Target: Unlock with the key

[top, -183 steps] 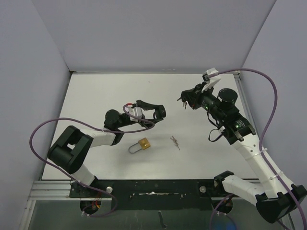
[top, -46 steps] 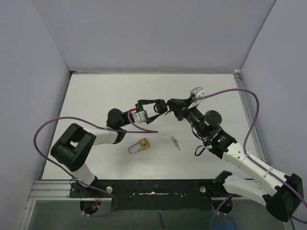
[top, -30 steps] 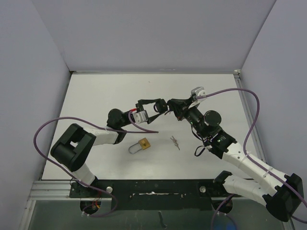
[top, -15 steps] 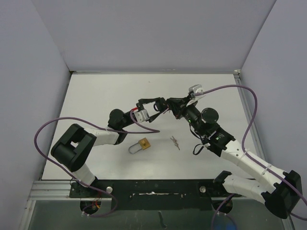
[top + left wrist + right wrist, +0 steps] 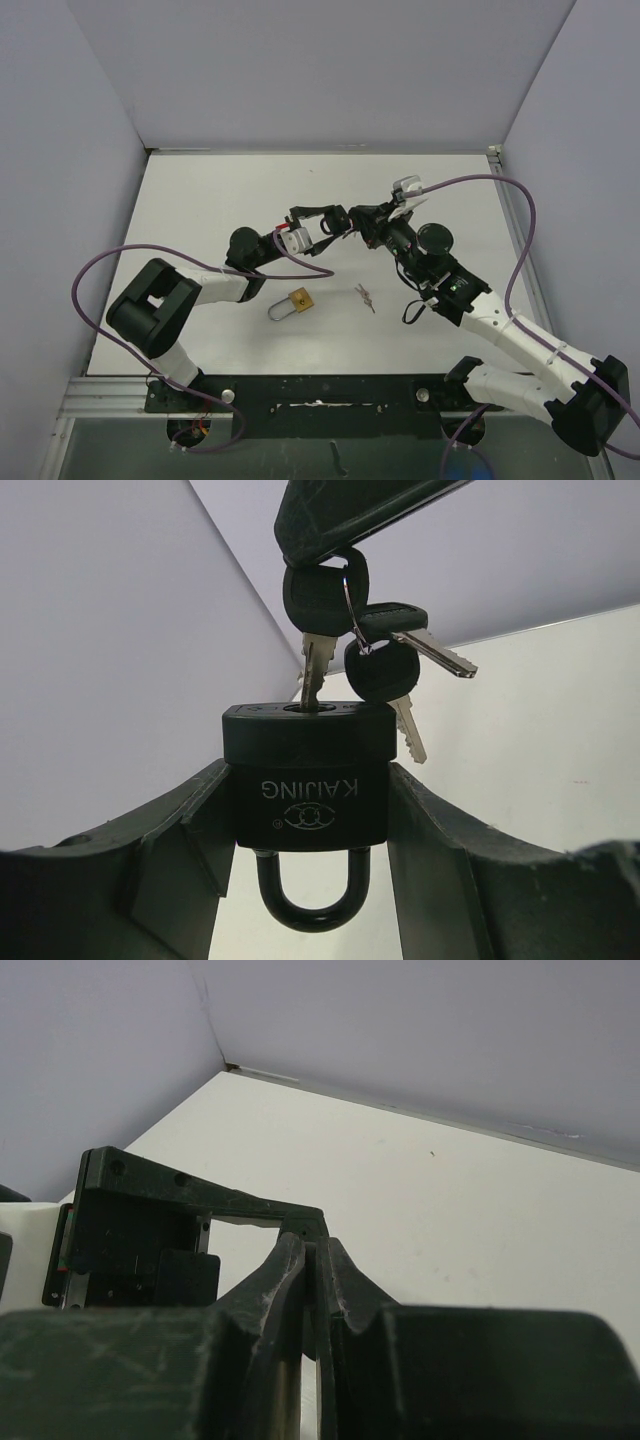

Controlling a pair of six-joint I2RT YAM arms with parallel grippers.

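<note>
A black padlock (image 5: 305, 780) marked KAIJING sits clamped between the fingers of my left gripper (image 5: 308, 810), held above the table. Its shackle (image 5: 305, 900) points back toward the wrist camera, with both legs seated in the body. A key (image 5: 316, 670) stands in the keyhole on the far face. My right gripper (image 5: 318, 1255) is shut on that key's black head (image 5: 318, 595). Two spare keys (image 5: 400, 650) dangle from the ring. From above, my left gripper (image 5: 326, 224) and right gripper (image 5: 355, 219) meet tip to tip over mid-table.
A brass padlock (image 5: 299, 300) with a silver shackle lies on the white table (image 5: 200, 200) in front of the left arm. A small set of silver keys (image 5: 365, 297) lies to its right. Grey walls enclose the table on three sides.
Six seconds ago my right gripper hung at the back right with the keys; it has come left to the padlock. Over the last second it edged slightly further left; the left gripper barely moved.
</note>
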